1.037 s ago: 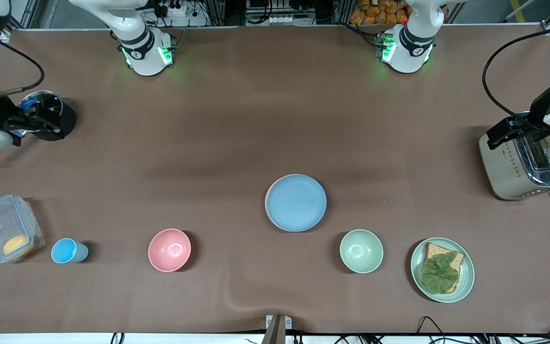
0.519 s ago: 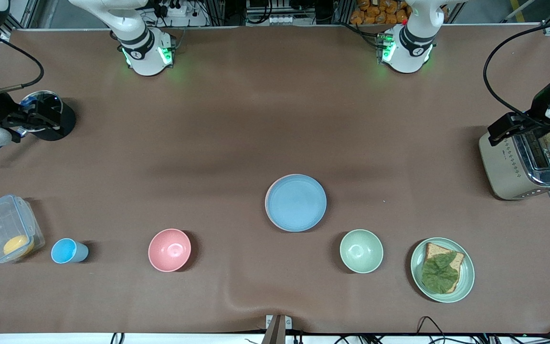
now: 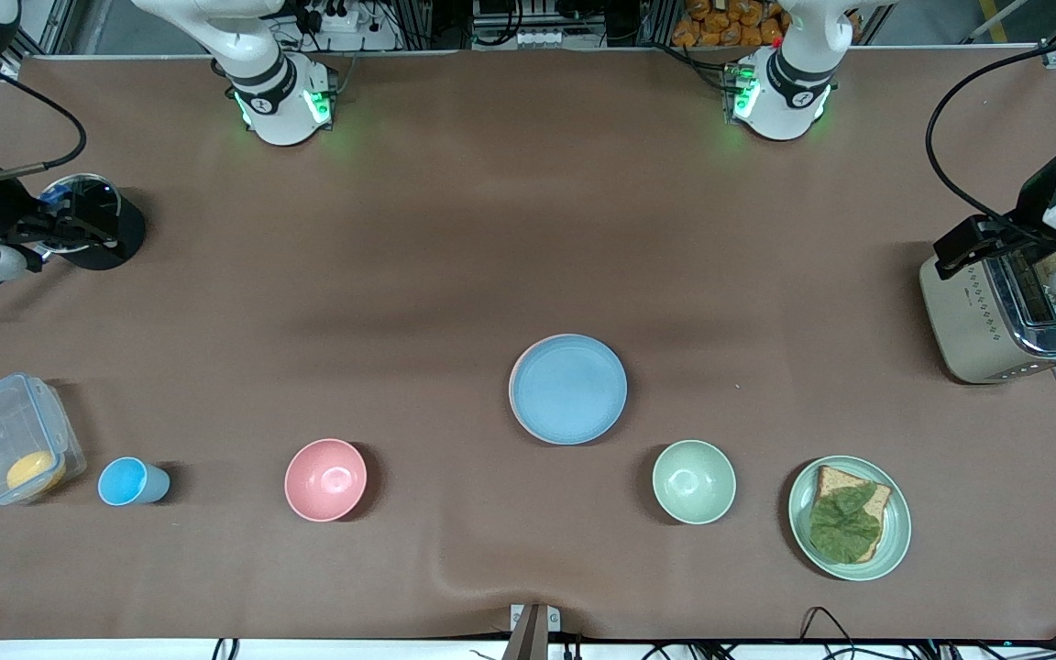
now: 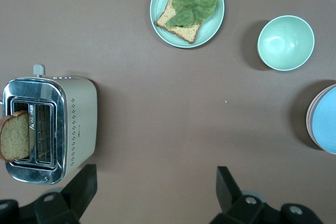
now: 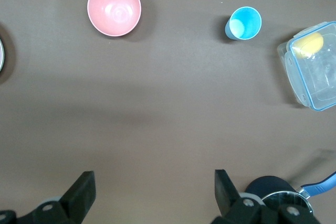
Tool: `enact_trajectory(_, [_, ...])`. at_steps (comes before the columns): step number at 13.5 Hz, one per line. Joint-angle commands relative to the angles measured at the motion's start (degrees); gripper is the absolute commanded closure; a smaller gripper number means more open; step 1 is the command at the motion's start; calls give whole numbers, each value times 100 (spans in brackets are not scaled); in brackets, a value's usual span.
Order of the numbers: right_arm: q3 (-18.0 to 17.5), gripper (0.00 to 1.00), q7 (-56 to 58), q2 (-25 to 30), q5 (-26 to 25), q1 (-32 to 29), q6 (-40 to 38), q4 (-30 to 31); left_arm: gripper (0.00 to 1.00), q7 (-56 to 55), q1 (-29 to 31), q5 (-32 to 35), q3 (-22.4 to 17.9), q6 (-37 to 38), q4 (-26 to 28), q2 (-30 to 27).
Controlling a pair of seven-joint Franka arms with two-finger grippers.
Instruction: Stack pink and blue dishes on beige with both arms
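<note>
The light blue plate (image 3: 567, 389) lies at mid-table on top of the pale pink plate, of which only a thin rim (image 3: 511, 396) shows. The stack also appears at the edge of the left wrist view, blue plate (image 4: 328, 121) over a pinkish rim (image 4: 309, 124). No beige plate shows; whatever lies under the stack is hidden. My left gripper (image 3: 982, 243) hangs open and holding nothing over the toaster at its end of the table, fingers wide apart (image 4: 155, 182). My right gripper (image 3: 79, 225) hangs open and holding nothing over a black pot at the right arm's end (image 5: 153, 187).
A toaster (image 3: 995, 321) holds a bread slice. Nearer the front camera stand a green plate (image 3: 899, 527) with bread and a leaf, a green bowl (image 3: 694, 481), a pink bowl (image 3: 325, 479), a blue cup (image 3: 125, 482) and a clear box (image 3: 5, 440). A black pot (image 3: 120, 240) sits under the right gripper.
Both hands have shifted only slightly at the ends of the table. The plates and other dishes have not moved.
</note>
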State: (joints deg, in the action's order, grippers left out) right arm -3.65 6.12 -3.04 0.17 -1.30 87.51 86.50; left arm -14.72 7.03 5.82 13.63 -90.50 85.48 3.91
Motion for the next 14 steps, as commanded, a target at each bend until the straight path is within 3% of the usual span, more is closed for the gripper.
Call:
enact_trajectory(1, [-74, 0, -85, 85, -44, -81, -15, 69, 0, 137, 18, -90, 17, 111, -58, -48])
enact_trajectory(14, [-74, 0, -85, 85, -44, -90, -24, 69, 0, 242, 9, -63, 17, 208, -84, -30])
